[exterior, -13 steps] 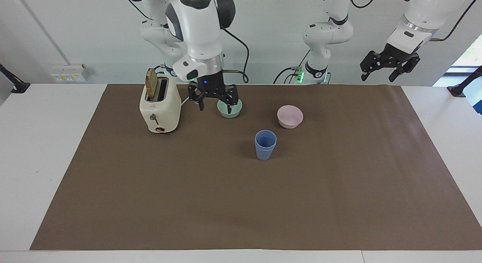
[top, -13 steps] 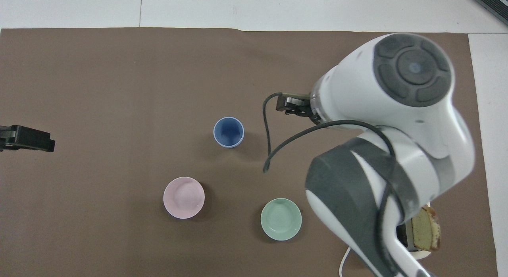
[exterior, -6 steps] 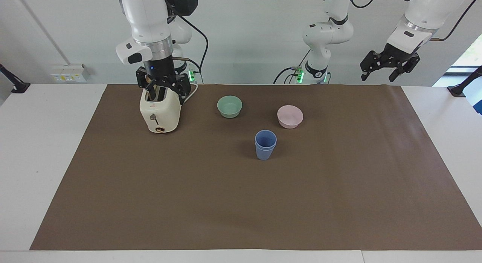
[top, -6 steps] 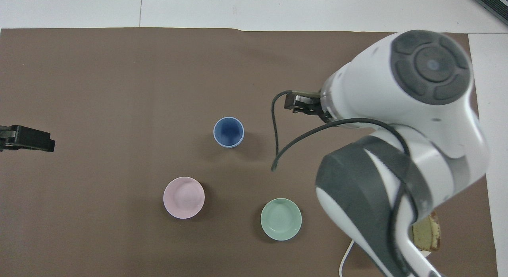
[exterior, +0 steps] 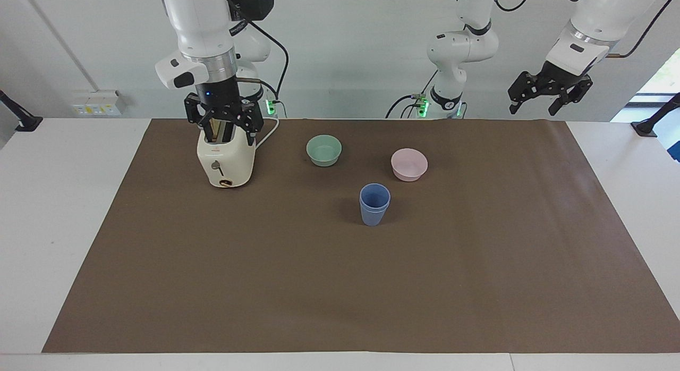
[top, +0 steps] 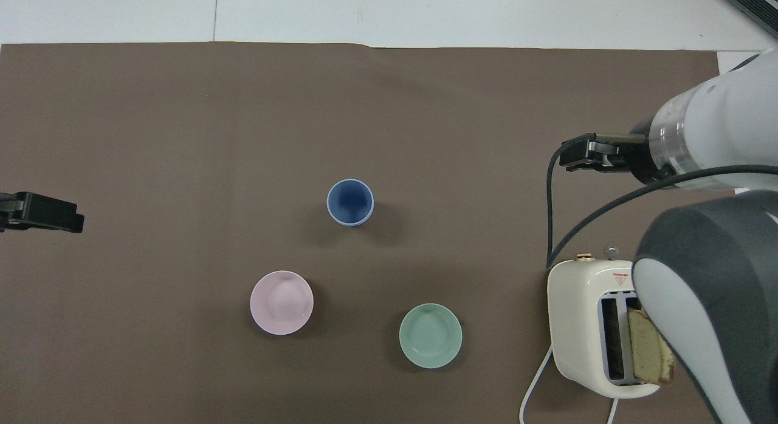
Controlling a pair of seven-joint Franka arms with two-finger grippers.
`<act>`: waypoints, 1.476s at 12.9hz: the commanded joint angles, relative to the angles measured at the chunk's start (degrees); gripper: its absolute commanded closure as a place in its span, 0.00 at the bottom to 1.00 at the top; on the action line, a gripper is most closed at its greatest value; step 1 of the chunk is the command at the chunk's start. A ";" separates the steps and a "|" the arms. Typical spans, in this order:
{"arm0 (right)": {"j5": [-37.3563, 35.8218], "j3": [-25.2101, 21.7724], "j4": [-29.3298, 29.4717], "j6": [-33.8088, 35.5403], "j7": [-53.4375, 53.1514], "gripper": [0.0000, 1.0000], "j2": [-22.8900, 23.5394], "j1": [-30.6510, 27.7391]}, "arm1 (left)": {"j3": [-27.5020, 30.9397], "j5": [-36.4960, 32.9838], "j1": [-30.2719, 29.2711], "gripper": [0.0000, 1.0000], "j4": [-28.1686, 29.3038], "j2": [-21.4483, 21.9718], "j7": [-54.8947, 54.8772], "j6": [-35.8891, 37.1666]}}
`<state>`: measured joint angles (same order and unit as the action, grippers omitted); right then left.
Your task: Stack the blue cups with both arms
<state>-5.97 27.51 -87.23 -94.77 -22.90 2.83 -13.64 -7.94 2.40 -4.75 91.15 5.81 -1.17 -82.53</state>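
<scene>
At the counter's [exterior: 79, 201] middle, the blue cups [exterior: 374, 203] stand nested, task apparently done. My right gripper [exterior: 223, 121], released, has swung from the green bowl [exterior: 324, 150] toward three o'clock, over the toaster [exterior: 226, 158]. My left gripper [exterior: 550, 92] waits released.

Blue cups [exterior: 374, 203] [top: 350, 202]: two small matte blue tumblers, tapered and handleless, nested one inside the other as a single upright stack, mouth open upward. The inner cup's rim sits slightly above the outer cup's rim, showing as a double lip. The stack stands on the brown mat near the middle of the table. In the overhead view it lies at about 1 o'clock from the pink bowl [top: 281, 302] and 11 o'clock from the green bowl [top: 430, 335], farther from the robots than both. Nothing touches it.
</scene>
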 commanded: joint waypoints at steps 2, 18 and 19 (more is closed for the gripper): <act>0.43 -5.86 0.49 1.78 3.56 0.00 -0.98 3.08 | 0.47 -0.29 0.70 0.00 1.75 1.57 0.47 -0.26; 5.70 -24.36 0.40 10.39 12.88 0.00 -4.85 15.06 | 0.47 -0.29 0.70 0.00 2.10 1.57 0.56 -0.43; 5.70 -24.17 0.49 9.96 12.79 0.00 -4.76 14.96 | 0.47 -0.29 0.70 0.00 2.10 1.57 0.56 -0.35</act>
<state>-1.26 1.43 -84.60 -84.36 -11.70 -0.19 3.15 -7.94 2.40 -4.75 91.44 5.83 -1.17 -82.53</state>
